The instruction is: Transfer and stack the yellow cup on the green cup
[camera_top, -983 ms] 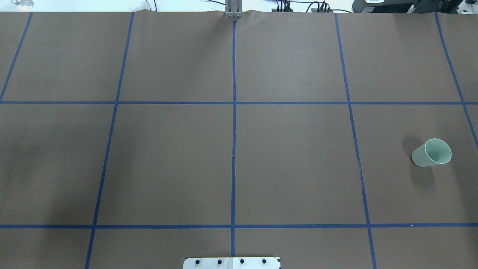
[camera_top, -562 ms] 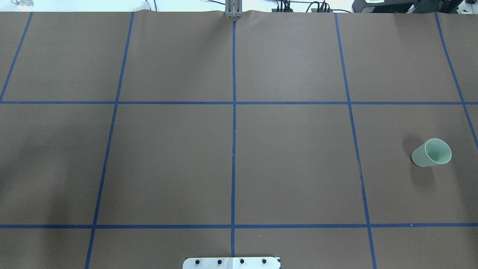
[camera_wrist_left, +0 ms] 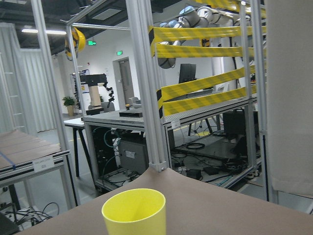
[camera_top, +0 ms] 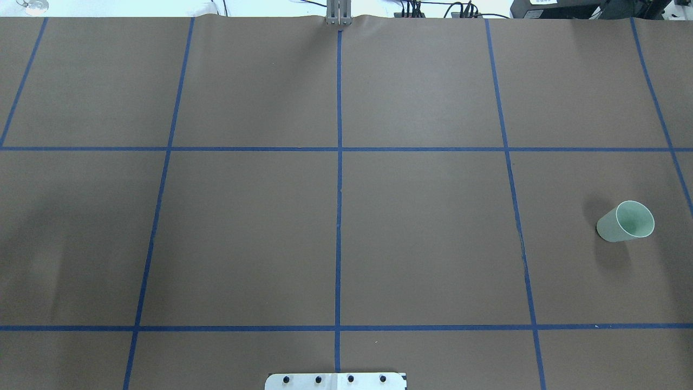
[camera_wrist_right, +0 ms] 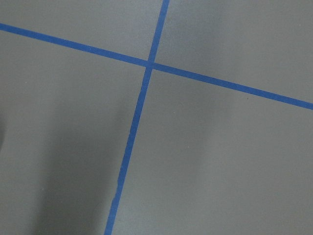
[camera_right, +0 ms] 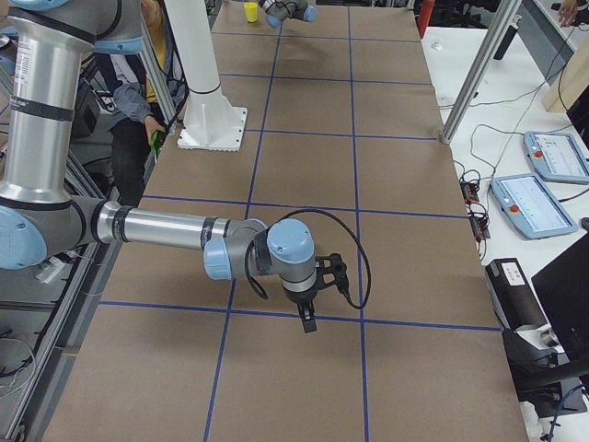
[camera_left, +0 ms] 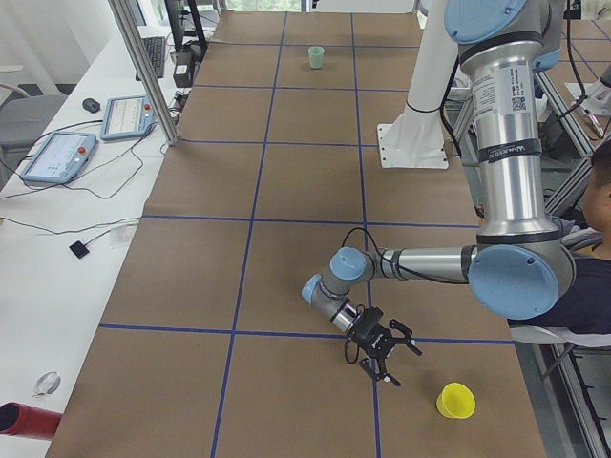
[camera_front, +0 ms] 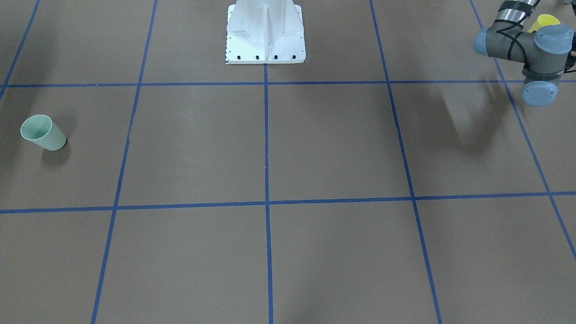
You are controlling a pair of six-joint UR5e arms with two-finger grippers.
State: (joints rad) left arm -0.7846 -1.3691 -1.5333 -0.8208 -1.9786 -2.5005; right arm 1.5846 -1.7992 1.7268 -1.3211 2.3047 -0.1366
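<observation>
My brown-papered table (camera_top: 422,227), gridded with blue tape (camera_top: 339,216), carries the yellow cup (camera_left: 455,401) near the jaws of my left gripper (camera_left: 399,361) (not touching) and the green cup (camera_top: 626,221) far off.

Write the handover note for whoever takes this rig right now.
Left hand: beside the small bright yellow plastic cup, not touching it; open.
Right hand: low over the brown table, nothing seen in it; open.
Small pale mint-green plastic cup: upright, alone, at the robot's right end.
Done: nothing.
Left: grasp yellow, carry across, stack.
</observation>
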